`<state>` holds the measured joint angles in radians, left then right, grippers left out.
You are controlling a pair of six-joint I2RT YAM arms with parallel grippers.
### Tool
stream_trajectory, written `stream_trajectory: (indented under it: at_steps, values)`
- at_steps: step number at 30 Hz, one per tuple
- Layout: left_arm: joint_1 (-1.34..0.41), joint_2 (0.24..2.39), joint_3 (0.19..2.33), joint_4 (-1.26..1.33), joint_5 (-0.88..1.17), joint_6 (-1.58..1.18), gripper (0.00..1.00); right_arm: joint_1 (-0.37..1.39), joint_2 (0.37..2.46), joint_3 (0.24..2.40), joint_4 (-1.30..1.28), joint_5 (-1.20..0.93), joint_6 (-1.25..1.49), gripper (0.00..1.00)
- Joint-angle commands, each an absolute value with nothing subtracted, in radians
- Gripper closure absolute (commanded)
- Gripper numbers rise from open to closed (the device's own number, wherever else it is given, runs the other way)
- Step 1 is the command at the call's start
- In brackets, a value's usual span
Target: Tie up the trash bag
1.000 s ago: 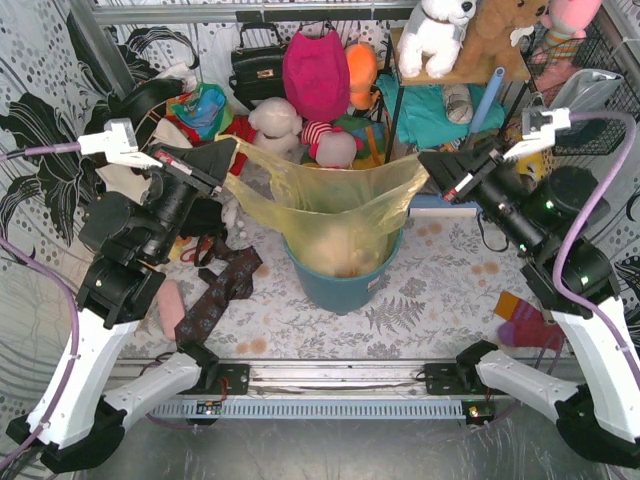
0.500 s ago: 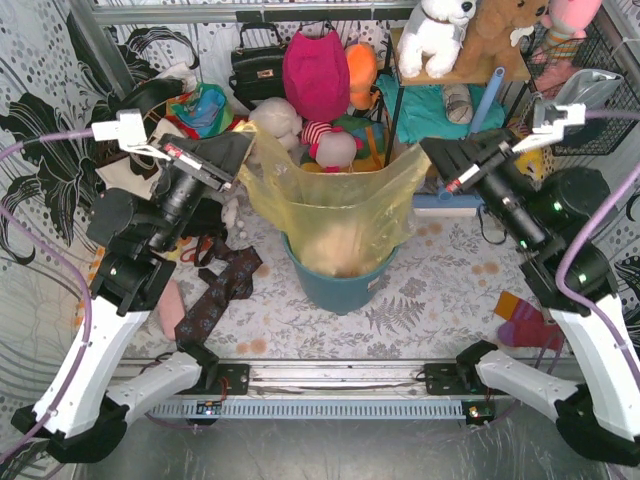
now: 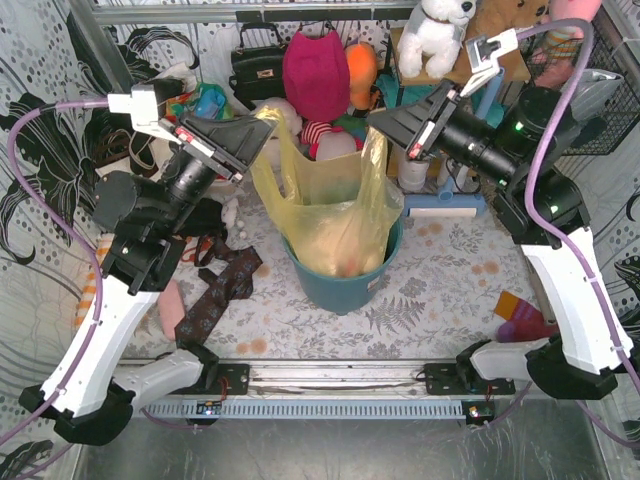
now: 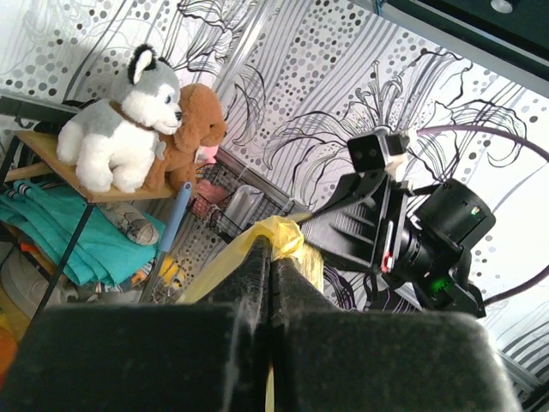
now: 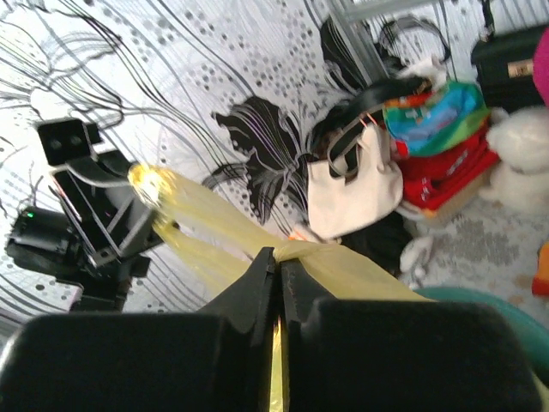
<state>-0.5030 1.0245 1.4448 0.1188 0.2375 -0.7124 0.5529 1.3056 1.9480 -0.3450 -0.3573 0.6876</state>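
Observation:
The trash bag (image 3: 325, 215) is thin yellow-green plastic, standing in a round teal bin (image 3: 345, 288) at mid-table, with pale crumpled stuff showing through low down. Its two top corners are pulled up high above the bin. My left gripper (image 3: 268, 118) is shut on the left corner. In the left wrist view the yellow plastic (image 4: 289, 232) bunches out past the closed left gripper (image 4: 270, 245). My right gripper (image 3: 375, 122) is shut on the right corner. In the right wrist view the film (image 5: 386, 276) stretches away from the right gripper (image 5: 276, 256).
Behind the bin lie plush toys, a black handbag (image 3: 258, 65) and a pink bag (image 3: 315, 70). A shelf with a husky plush (image 3: 435, 30) stands back right. A cream tote (image 5: 356, 193) leans at the left wall. A patterned cloth (image 3: 215, 295) and a striped sock (image 3: 520, 320) lie on the table.
Both grippers have risen and come inward toward each other with the bag's corners. The bag's mouth has gone from stretched wide to narrow and tall.

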Motion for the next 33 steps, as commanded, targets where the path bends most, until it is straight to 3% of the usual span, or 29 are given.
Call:
stream_trajectory:
  at_steps: [1,4,6,8,9,11,13,22,29,33]
  values:
    - [-0.5,0.989,1.401,0.088,0.119,-0.743,1.0,0.552,1.238,1.822,-0.389,-0.37,0.697,0.96]
    - [-0.5,0.966,1.335,0.061,0.055,-0.759,1.0,0.551,1.18,1.705,-0.403,-0.319,0.717,0.92]
    - [-0.5,0.951,1.3,0.064,0.054,-0.767,0.97,0.552,1.157,1.663,-0.413,-0.312,0.722,0.77]
    - [-0.5,0.94,1.296,0.057,0.061,-0.764,0.78,0.551,1.135,1.629,-0.411,-0.313,0.727,0.64]
    - [-0.499,0.937,1.3,0.05,0.064,-0.76,0.63,0.551,1.124,1.619,-0.41,-0.314,0.728,0.59]
    - [-0.499,0.93,1.318,0.027,0.066,-0.74,0.4,0.551,1.104,1.607,-0.415,-0.316,0.727,0.55]
    - [-0.5,0.924,1.34,0.001,0.078,-0.714,0.32,0.551,1.087,1.609,-0.43,-0.321,0.72,0.51]
    - [-0.5,0.936,1.455,-0.191,0.143,-0.601,0.28,0.552,1.029,1.577,-0.463,-0.367,0.748,0.44]
    - [-0.499,0.984,1.52,-0.245,0.184,-0.554,0.29,0.552,0.987,1.524,-0.43,-0.375,0.776,0.52]
    - [-0.499,1.033,1.556,-0.28,0.194,-0.519,0.25,0.551,0.976,1.515,-0.438,-0.365,0.777,0.51]
